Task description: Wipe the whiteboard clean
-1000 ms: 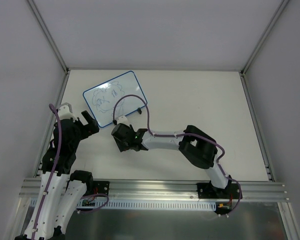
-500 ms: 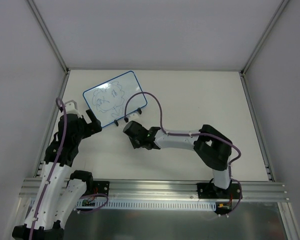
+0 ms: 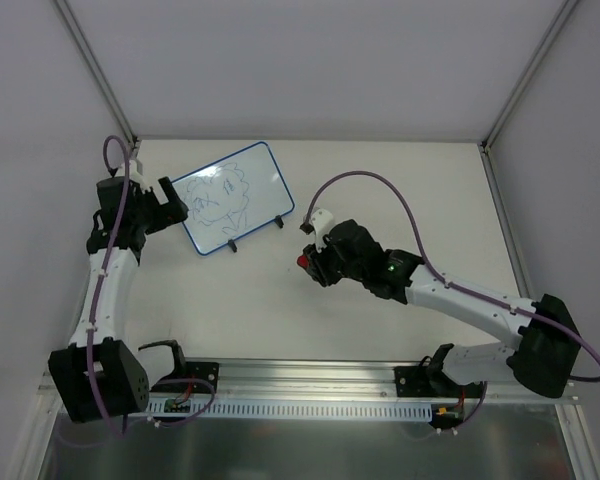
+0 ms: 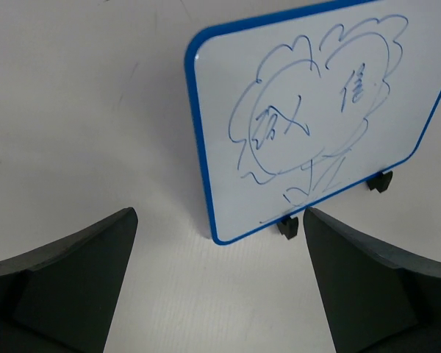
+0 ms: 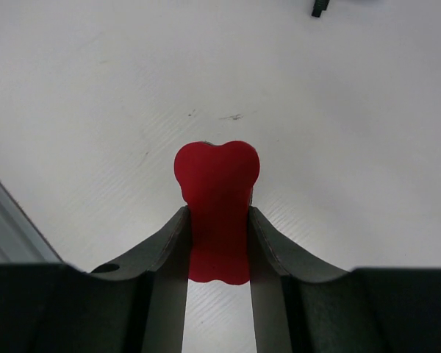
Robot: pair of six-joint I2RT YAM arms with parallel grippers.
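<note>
Eraser in hand, board not yet touched! The right gripper (image 3: 308, 258) is clamped on the red bone-shaped eraser (image 5: 217, 198), one lobe poking out past the fingertips. It hangs over bare table (image 3: 410, 190), right of the whiteboard (image 3: 235, 195) and a little nearer.

The whiteboard sits at the far left of the table on its two black clip feet (image 4: 287, 226), blue scribbles across its face. The left gripper (image 3: 170, 203) hovers just off the board's left edge, jaws spread wide, gripping nothing.

Step in hand, I'd say: carrying the eraser to the board. Next call: swing the right arm left and far, then press the lobe flat on the ink. The left jaws likely need to steady the rim, since the board looks light and apt to slide.
</note>
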